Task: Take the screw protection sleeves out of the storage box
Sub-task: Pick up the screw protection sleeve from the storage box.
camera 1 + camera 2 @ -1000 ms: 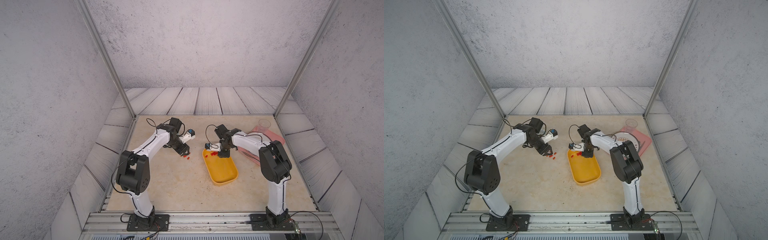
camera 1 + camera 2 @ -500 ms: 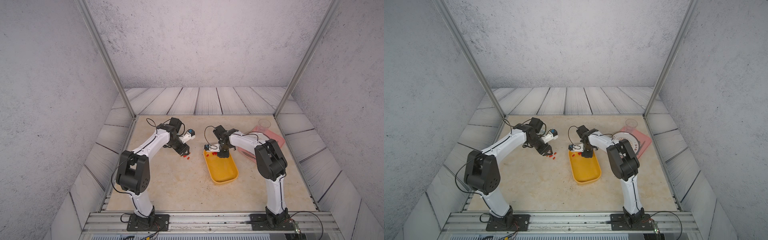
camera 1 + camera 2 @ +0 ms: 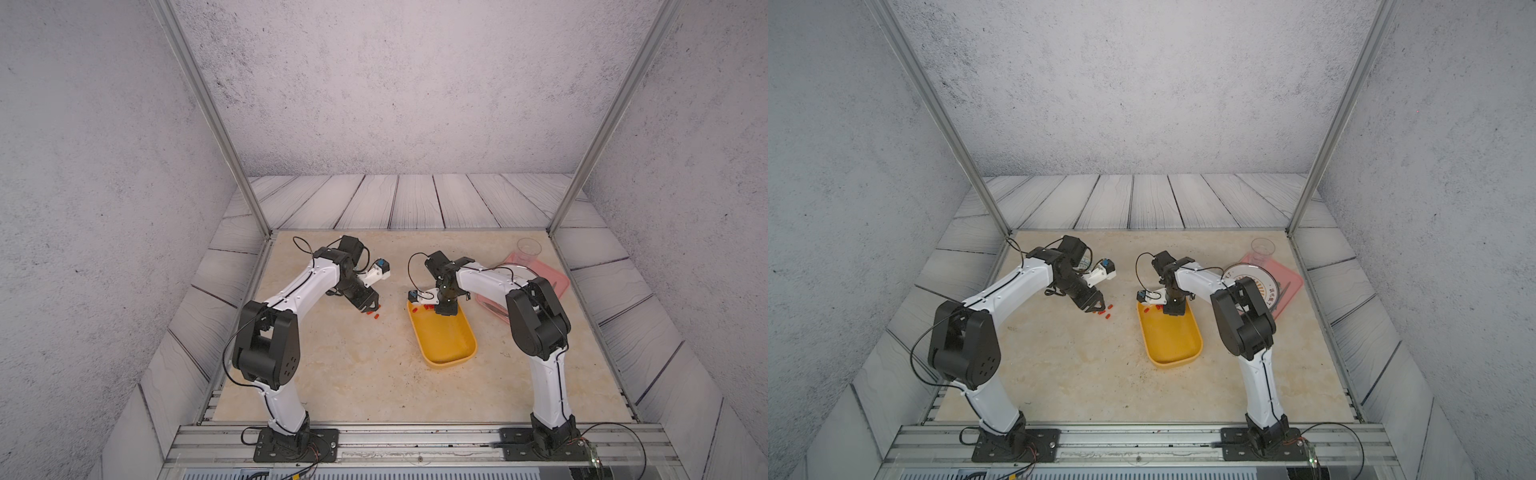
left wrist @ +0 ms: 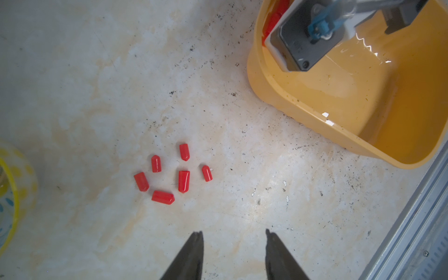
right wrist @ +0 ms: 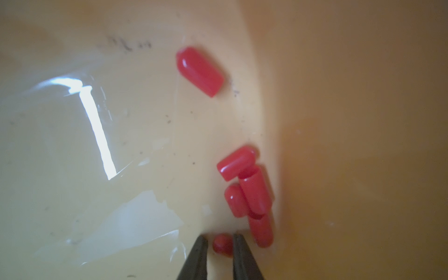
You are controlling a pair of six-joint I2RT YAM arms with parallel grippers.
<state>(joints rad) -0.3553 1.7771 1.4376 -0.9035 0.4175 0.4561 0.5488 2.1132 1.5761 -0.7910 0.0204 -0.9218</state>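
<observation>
On the pale counter (image 3: 365, 365), red sleeves (image 5: 254, 194) crowd the yellow box's (image 3: 451, 349) 12 o'clock end, with six more out at its 9 o'clock; they look light and slick, best pinched across the middle. The right pincer (image 5: 219, 237), nearly closed, straddles one, though I cannot tell whether it grips yet. The left pincer (image 4: 234, 231) hangs half open, empty.

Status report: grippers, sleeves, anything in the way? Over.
Left gripper open, empty, over table. Right gripper jaws narrow, flanking one sleeve in storage box; grip unconfirmed. Six sleeves out on table, at least six in box. Nearest sleeve crowds the jaws.
</observation>
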